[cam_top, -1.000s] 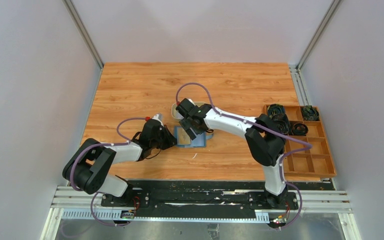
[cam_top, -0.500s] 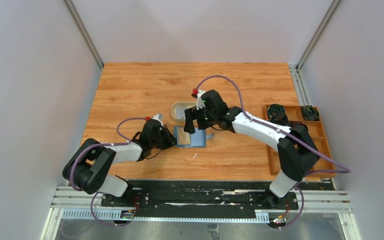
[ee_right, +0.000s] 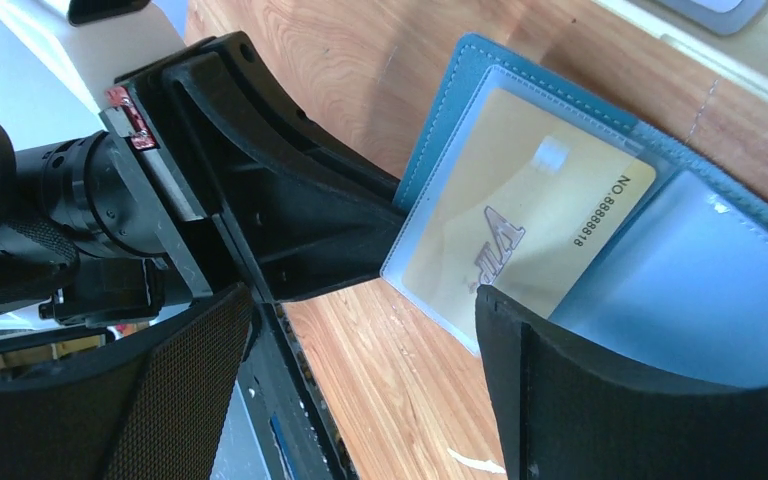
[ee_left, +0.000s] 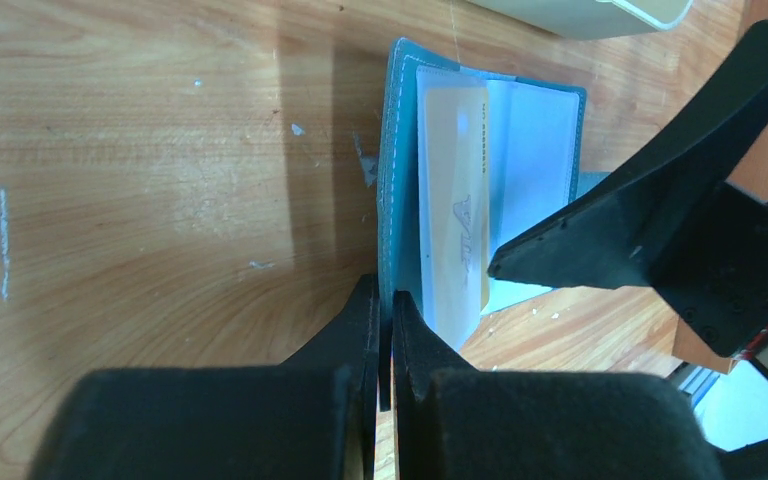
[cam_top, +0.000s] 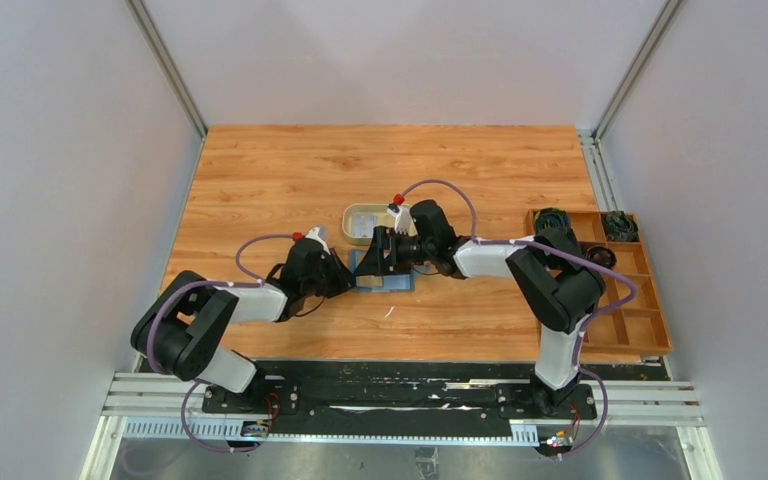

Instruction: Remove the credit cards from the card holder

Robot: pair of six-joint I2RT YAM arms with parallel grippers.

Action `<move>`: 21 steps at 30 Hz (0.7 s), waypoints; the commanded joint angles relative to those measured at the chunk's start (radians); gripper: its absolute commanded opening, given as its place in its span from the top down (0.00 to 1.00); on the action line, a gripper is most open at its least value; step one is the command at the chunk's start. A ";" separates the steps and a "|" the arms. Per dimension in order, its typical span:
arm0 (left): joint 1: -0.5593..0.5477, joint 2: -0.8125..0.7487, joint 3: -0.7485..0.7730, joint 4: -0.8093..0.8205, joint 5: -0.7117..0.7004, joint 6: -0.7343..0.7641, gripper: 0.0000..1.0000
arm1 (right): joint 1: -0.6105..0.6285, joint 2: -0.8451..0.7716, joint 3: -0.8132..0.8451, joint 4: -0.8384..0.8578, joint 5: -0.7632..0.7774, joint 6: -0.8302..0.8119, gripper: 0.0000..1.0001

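The teal-blue card holder (cam_top: 388, 278) lies open on the table, paler blue inside (ee_right: 700, 270). A yellow card (ee_right: 530, 220) sits in its clear sleeve and also shows in the left wrist view (ee_left: 455, 200). My left gripper (ee_left: 385, 325) is shut on the holder's left teal edge (ee_left: 397, 180); in the top view it (cam_top: 346, 277) is at the holder's left side. My right gripper (ee_right: 360, 370) is open and empty, low over the holder, with one fingertip (ee_right: 500, 310) at the yellow card's edge. It comes from the right in the top view (cam_top: 376, 255). No whitish card shows clearly.
A tan oval tray (cam_top: 351, 215) with something pale in it stands just behind the holder. A brown compartmented wooden box (cam_top: 650, 320) holding dark cable coils sits at the right edge. Bare wood lies to the left and far side.
My right arm lifted away from the holder, then came back down low and stretched out, with its open gripper at the card again. My left gripper has stayed shut on the holder's edge.
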State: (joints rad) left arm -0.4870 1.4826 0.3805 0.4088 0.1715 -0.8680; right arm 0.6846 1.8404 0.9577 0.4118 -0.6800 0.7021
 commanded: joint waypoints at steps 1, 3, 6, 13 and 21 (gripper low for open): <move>-0.015 0.113 -0.077 -0.272 -0.141 0.065 1.00 | -0.005 0.022 -0.032 0.102 -0.028 0.060 0.15; -0.016 0.123 -0.075 -0.268 -0.144 0.066 1.00 | -0.009 0.021 -0.042 0.105 -0.020 0.057 0.14; -0.018 0.136 -0.075 -0.263 -0.143 0.066 1.00 | -0.023 0.019 -0.059 0.110 -0.005 0.054 0.14; -0.019 0.138 -0.074 -0.265 -0.139 0.069 1.00 | -0.067 0.023 -0.074 0.087 0.020 0.022 0.15; -0.021 0.133 -0.078 -0.266 -0.140 0.066 1.00 | -0.077 0.064 -0.058 0.083 0.024 0.021 0.14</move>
State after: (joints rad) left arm -0.4942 1.5223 0.3801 0.4759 0.1677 -0.8722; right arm 0.6128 1.8690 0.8982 0.4950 -0.6685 0.7357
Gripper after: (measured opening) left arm 0.027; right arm 0.855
